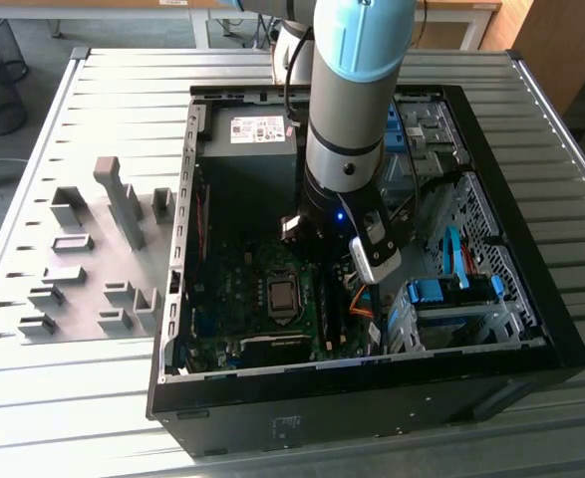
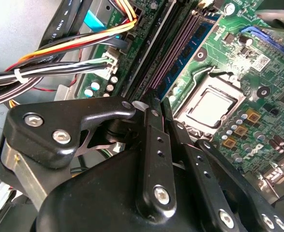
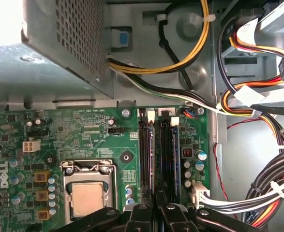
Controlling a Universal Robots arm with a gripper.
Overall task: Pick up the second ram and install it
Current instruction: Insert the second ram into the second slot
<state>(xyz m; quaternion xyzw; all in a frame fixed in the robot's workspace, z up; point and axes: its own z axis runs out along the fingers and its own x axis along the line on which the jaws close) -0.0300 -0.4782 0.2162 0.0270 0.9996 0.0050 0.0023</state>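
My gripper is low inside the open computer case, over the memory slots beside the processor socket. Both wrist views show its black fingers drawn close together, gripper and gripper alike. The second ram is a thin stick standing on edge in the line of a slot. It runs away from between my fingertips, and its near end is hidden by them. In the second wrist view the second ram lies along the dark slots. It is the blue stick at my fingertips.
Bundles of black, yellow and orange cables hang close beside the slots. The grey power supply fills the case's far end, and blue drive-bay clips sit on the exterior view's right. A grey fixture tray lies outside the case on the exterior view's left.
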